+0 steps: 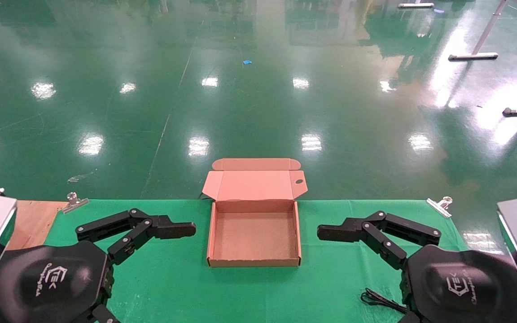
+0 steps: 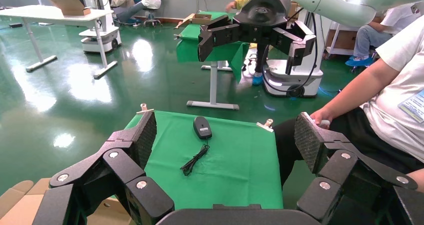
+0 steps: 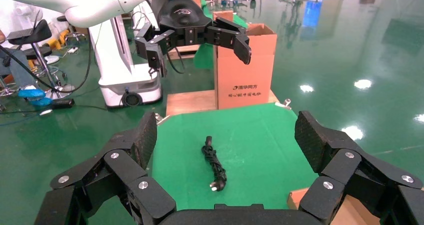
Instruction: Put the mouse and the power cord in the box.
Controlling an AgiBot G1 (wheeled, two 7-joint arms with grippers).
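The pinkish-brown box [image 1: 254, 263] lies open in the middle of the green table, its flap lid [image 1: 254, 184] folded back and nothing inside. The black mouse [image 2: 202, 127] and its thin bundled cable [image 2: 194, 160] rest on the cloth to the right of the box; in the head view only the cable [image 1: 382, 301] shows beside my right arm. The coiled power cord [image 3: 214, 164] lies left of the box, hidden under my left arm in the head view. My left gripper [image 2: 226, 135] and right gripper [image 3: 225, 137] hover open on either side of the box, both empty.
A large brown carton [image 3: 245, 67] with print stands on a wooden board [image 1: 29, 220] beyond the table's left end. A seated person [image 2: 385, 85] is close to the right end. Metal clips [image 1: 440, 205] hold the cloth at the far corners.
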